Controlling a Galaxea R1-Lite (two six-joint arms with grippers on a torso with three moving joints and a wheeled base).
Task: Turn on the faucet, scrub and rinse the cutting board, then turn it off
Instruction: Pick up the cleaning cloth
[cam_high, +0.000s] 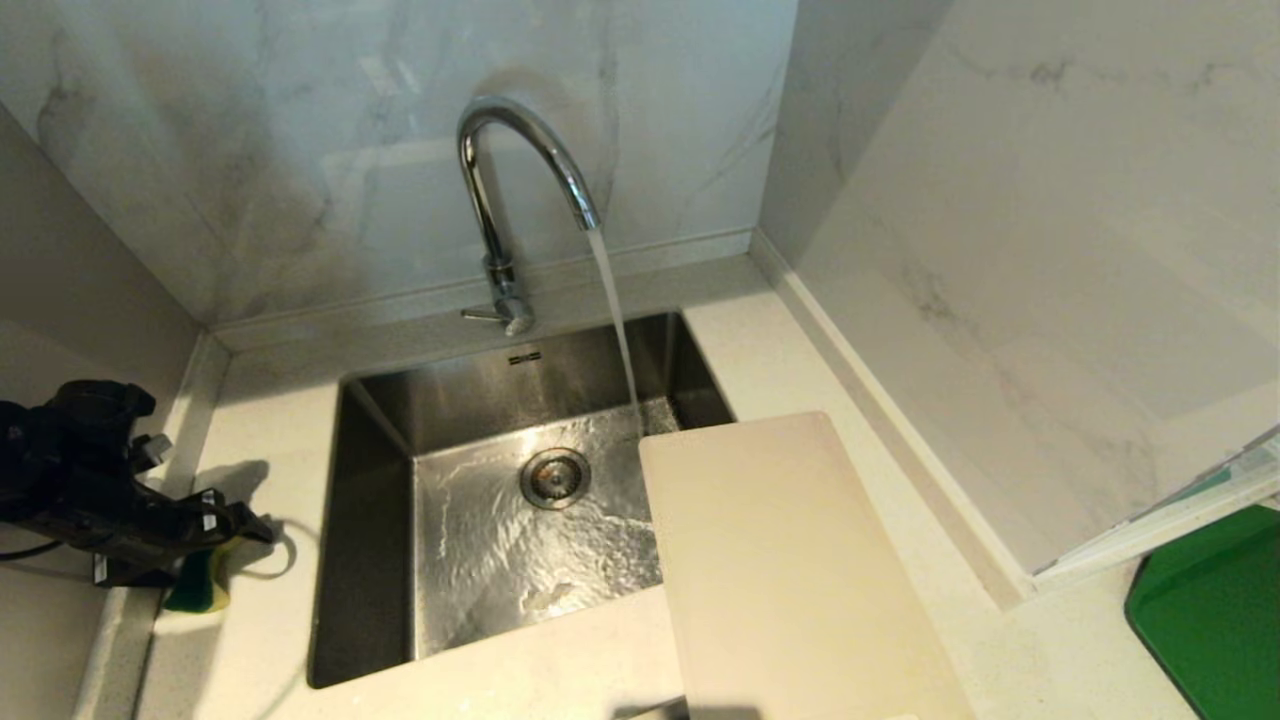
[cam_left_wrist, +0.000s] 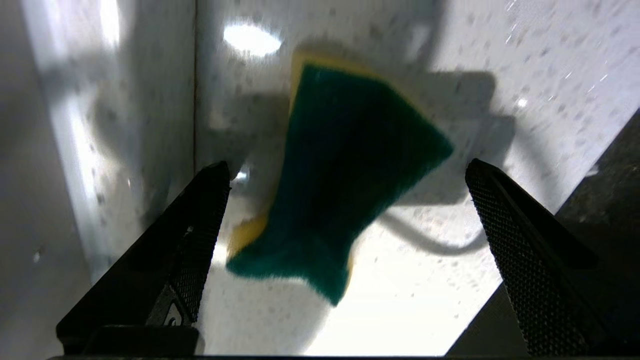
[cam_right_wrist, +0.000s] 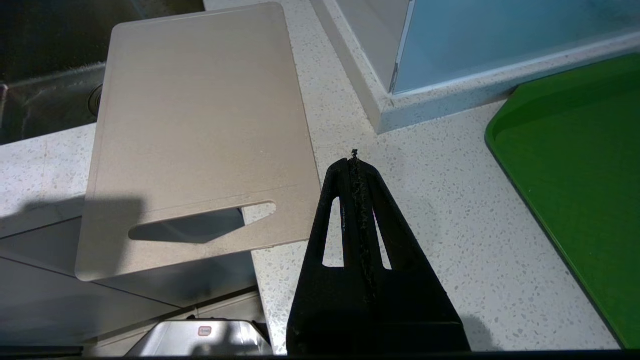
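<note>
Sponge (cam_left_wrist: 330, 185) between spread left fingers (cam_left_wrist: 200, 235), unheld; right fingers (cam_right_wrist: 356, 200) closed, empty.

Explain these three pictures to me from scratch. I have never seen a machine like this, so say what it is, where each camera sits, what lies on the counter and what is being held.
This is a two-armed robot at a kitchen sink. The head view looks down from its head: the faucet is running into the basin, and the cream cutting board lies on the counter with one corner over the sink. The other two pictures come from cameras on its wrists. The left gripper hangs open over a green and yellow sponge lying on the counter left of the sink; it holds nothing. The right gripper is shut and empty, above the counter beside the board's slot handle. A dark green board lies off to the right.
</note>
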